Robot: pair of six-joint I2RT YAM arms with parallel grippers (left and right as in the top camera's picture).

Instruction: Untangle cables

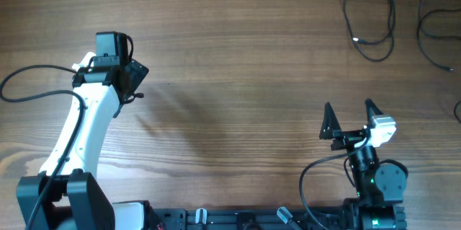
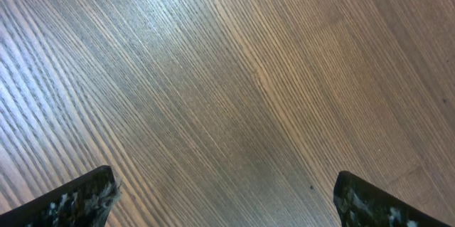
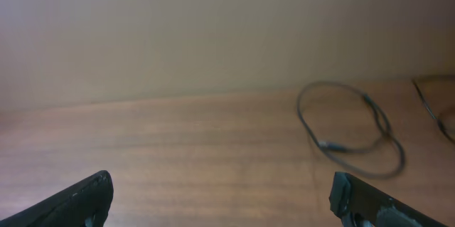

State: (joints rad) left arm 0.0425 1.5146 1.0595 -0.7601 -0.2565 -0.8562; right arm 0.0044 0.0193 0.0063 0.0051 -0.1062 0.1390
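The right gripper (image 1: 351,118) is well above the wooden table (image 1: 230,57) with its jaws spread wide and nothing between them, and the cables lie well beyond its fingertips: one loose black loop (image 1: 393,19) with a small plug end straight ahead of it, and a second cord (image 1: 421,34) just to the right of that loop, running off the frame edge. The left gripper (image 2: 224,198) hangs far to the right gripper's left, equally released and empty, looking down on bare wood grain and well apart from both cables.
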